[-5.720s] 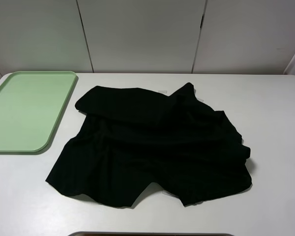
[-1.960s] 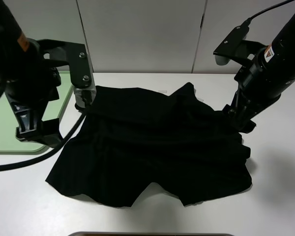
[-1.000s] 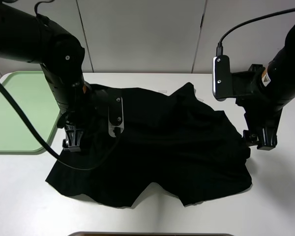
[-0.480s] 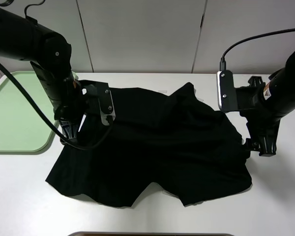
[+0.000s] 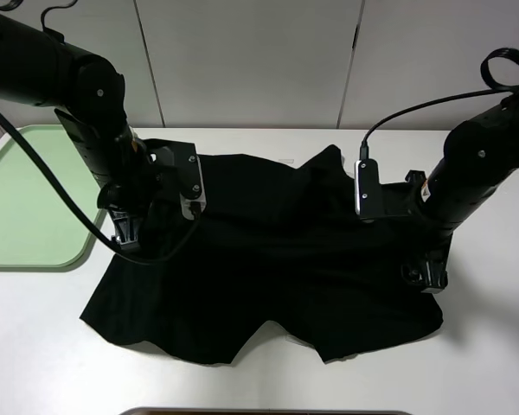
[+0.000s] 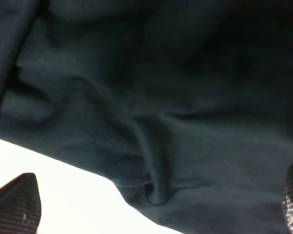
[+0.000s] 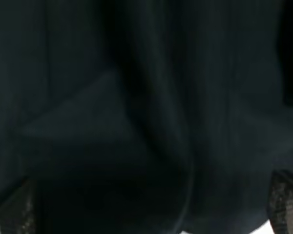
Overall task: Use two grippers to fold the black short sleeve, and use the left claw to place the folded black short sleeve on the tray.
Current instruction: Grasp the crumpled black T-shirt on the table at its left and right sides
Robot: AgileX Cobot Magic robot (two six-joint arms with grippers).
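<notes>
The black short sleeve (image 5: 268,251) lies crumpled and spread out on the white table. My left gripper (image 5: 125,238) is well above its left edge. In the left wrist view the left gripper (image 6: 156,204) is open, its fingertips (image 6: 17,204) wide apart on either side of the cloth's hem (image 6: 156,190) and bare table. My right gripper (image 5: 424,277) is well above the shirt's right edge. In the right wrist view the right gripper (image 7: 146,209) is open over folds of black cloth (image 7: 136,122). The green tray (image 5: 35,199) lies at the left, empty.
White table (image 5: 484,346) with wall panels behind it. A dark edge (image 5: 264,411) shows at the table's front. The arms' cables hang over the left and right of the table.
The right gripper has moved inward and down to above the shirt's right edge. The left gripper has moved inward and down to above the shirt's left edge.
</notes>
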